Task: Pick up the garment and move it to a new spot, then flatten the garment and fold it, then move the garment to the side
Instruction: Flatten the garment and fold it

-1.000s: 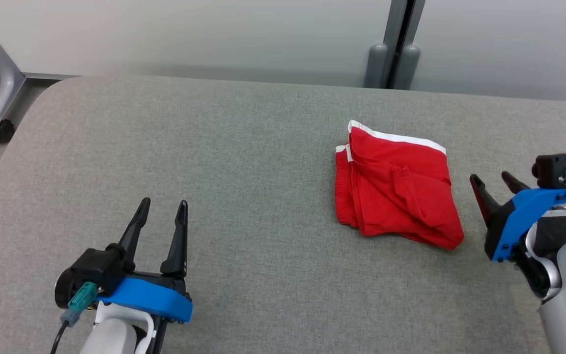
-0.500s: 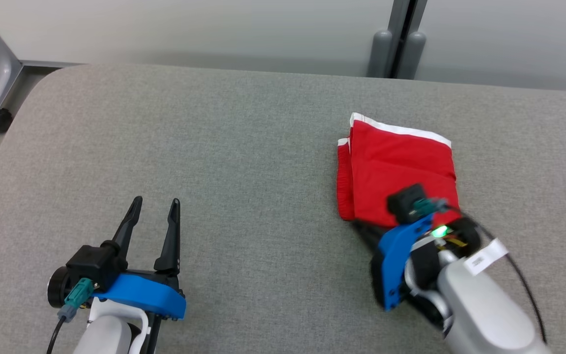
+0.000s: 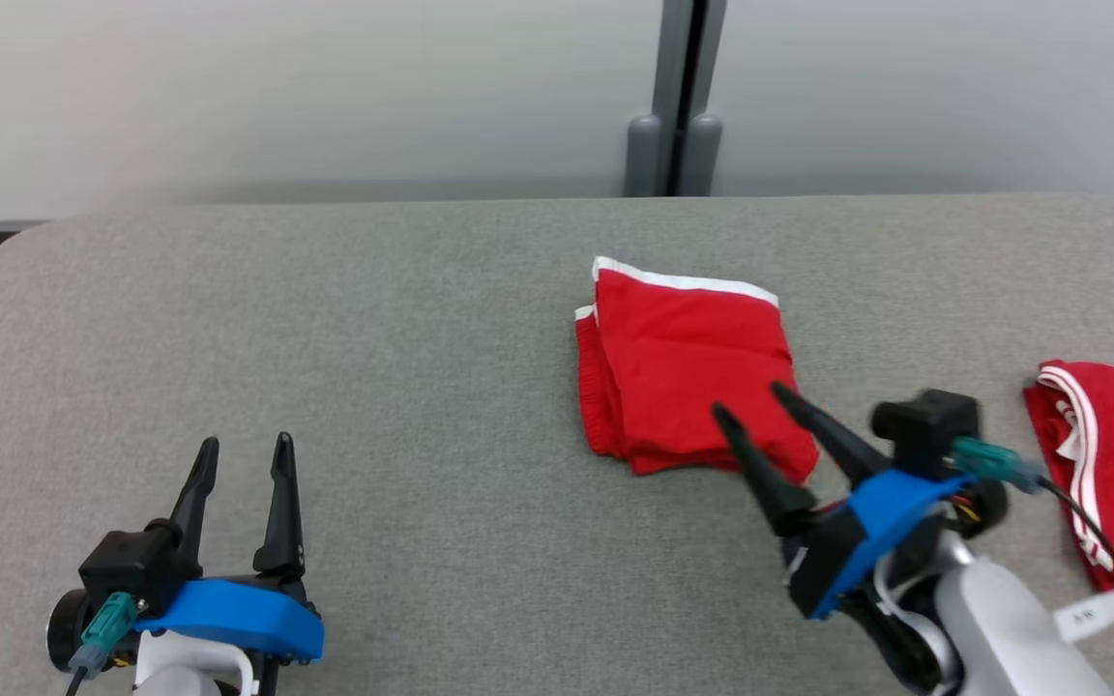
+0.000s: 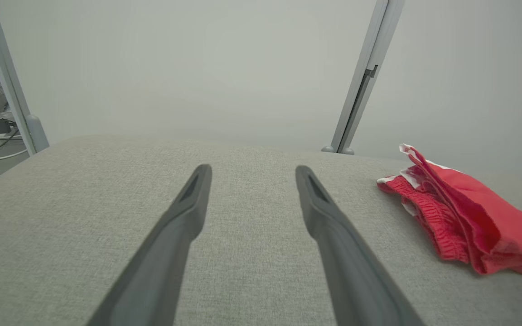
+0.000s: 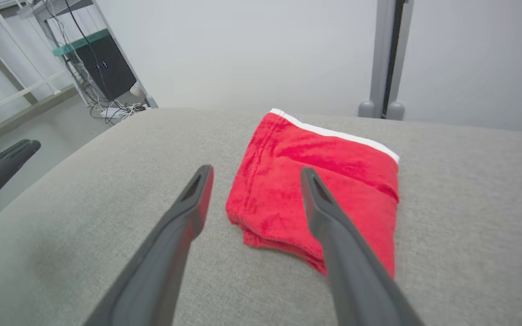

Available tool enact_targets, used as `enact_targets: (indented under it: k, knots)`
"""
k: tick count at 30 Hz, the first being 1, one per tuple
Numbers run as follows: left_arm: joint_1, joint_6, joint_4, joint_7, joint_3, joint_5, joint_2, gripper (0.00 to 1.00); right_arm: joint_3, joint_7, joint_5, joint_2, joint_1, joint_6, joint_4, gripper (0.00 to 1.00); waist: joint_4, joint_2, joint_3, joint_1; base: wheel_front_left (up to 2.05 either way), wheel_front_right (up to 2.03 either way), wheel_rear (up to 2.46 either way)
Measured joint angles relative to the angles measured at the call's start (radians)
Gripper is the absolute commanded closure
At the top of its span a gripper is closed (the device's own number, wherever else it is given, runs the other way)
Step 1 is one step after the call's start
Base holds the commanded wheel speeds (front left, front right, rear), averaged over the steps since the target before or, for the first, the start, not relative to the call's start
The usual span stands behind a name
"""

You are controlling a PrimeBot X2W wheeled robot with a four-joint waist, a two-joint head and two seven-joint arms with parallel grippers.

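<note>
Table [image 3: 373, 319]: grey cloth top, running left to right.
Garment [image 3: 688, 372]: red, white trim, folded flat, right of the table's centre.
Second garment [image 3: 1113, 454]: red, white-striped, far right.
Right gripper [image 3: 747, 399]: fingers apart, empty, at the garment's near right corner.
Left gripper [image 3: 246, 440]: fingers apart, empty, near left.
</note>
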Motion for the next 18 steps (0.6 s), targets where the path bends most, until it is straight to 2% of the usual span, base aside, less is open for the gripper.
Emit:
enact_targets:
  k: [9, 18]
  knots:
    - [0.035, 0.008, -0.008, 0.000, 0.005, 0.004, 0.008, 0.00, -0.246, -0.070, -0.134, 0.018, 0.160, 0.000, -0.070, 0.00, -0.056, 0.0000, -0.041, 0.0000, 0.00, 0.00, 0.00]
    - [0.047, 0.021, -0.009, 0.000, 0.004, 0.000, 0.007, 0.00, -0.343, -0.086, -0.196, 0.045, 0.216, 0.000, -0.067, 0.00, -0.084, 0.0000, -0.070, -0.0001, 0.00, 0.00, 0.00]
